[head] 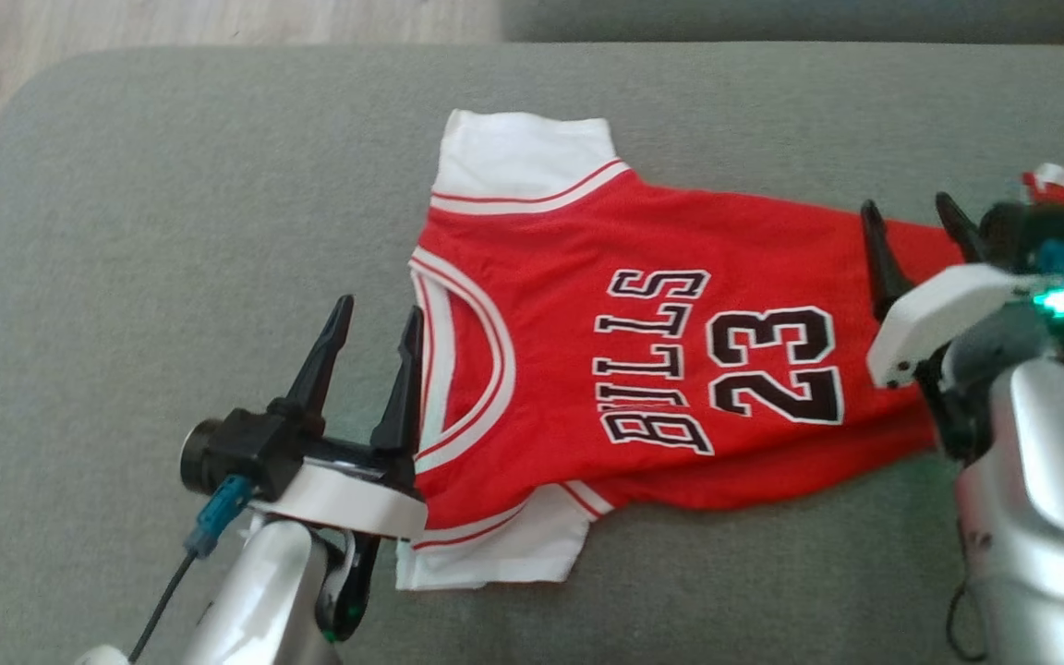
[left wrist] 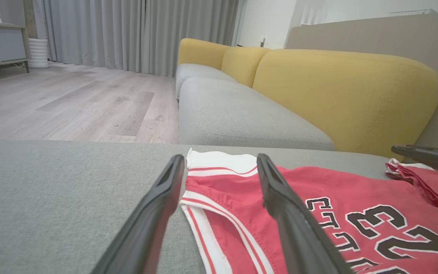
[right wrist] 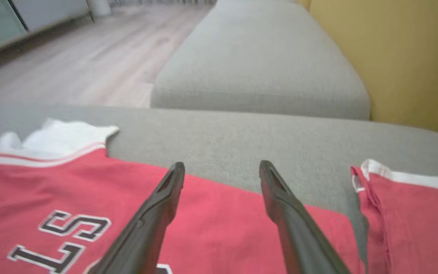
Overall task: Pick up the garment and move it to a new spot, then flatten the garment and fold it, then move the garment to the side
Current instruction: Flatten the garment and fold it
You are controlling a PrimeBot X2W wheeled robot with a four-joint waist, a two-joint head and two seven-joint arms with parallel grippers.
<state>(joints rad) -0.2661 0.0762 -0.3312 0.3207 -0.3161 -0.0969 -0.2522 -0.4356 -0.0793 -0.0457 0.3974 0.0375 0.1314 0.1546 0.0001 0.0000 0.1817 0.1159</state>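
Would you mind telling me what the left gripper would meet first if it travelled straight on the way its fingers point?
Probably the white sleeve of the jersey, just past the open left gripper; height is unclear, so it might skim over it onto the grey cushion.

A yellow backrest (left wrist: 348,95) lines the grey seat (left wrist: 51,198)

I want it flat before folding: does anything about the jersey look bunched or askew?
Yes. The jersey lies mostly smooth on the grey cushion, but beside the right gripper a red flap with white trim sits rumpled, apart from the flat body. Whether it belongs to the jersey is unclear.
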